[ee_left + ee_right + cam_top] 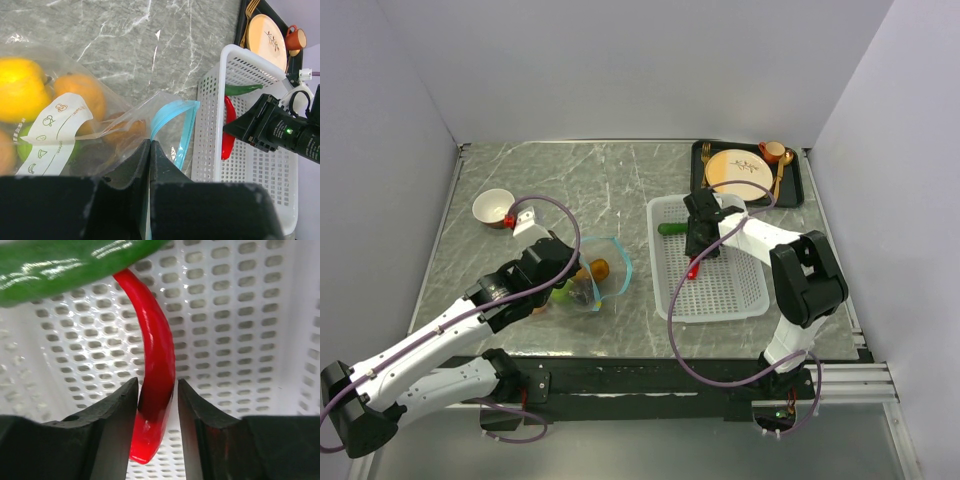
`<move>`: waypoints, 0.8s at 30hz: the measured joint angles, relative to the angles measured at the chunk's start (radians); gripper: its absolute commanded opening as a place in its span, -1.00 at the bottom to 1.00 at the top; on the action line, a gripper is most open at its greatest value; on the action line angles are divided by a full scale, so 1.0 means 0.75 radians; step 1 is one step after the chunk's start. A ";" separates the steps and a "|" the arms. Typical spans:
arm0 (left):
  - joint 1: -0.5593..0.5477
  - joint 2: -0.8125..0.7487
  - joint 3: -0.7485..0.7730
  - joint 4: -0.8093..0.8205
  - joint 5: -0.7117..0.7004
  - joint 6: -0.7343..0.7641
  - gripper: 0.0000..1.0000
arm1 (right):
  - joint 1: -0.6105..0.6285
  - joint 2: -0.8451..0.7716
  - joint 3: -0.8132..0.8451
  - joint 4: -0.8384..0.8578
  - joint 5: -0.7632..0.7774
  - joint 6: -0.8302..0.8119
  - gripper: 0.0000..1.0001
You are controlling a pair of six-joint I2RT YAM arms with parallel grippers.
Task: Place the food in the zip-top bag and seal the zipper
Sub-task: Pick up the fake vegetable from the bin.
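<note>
The clear zip-top bag (598,278) lies left of the white basket (725,300), its light blue zipper (175,127) standing open in a loop. Inside it are yellow (20,90), orange (82,95) and lime-green (22,147) food. My left gripper (150,144) is shut on the bag's edge by the zipper. In the basket (240,315) lie a red pepper (155,370) and a green pepper (65,265). My right gripper (157,390) straddles the red pepper's lower end. The left finger touches it and a thin gap shows at the right finger.
A black tray (795,190) at the back right holds a tan plate (735,168), an orange cup (773,150), a fork and a spoon. A small white bowl (492,205) stands at the back left. Grey walls close in both sides.
</note>
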 measured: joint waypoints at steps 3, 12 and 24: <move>0.000 0.000 0.000 0.000 0.005 0.000 -0.86 | 0.000 0.000 0.010 -0.032 0.032 -0.033 0.22; 0.000 -0.001 0.000 0.000 0.008 -0.001 -0.85 | 0.000 -0.053 0.010 -0.119 0.012 -0.096 0.39; 0.000 -0.010 0.000 0.000 0.008 0.001 -0.85 | 0.000 -0.094 0.016 -0.172 -0.152 -0.170 0.24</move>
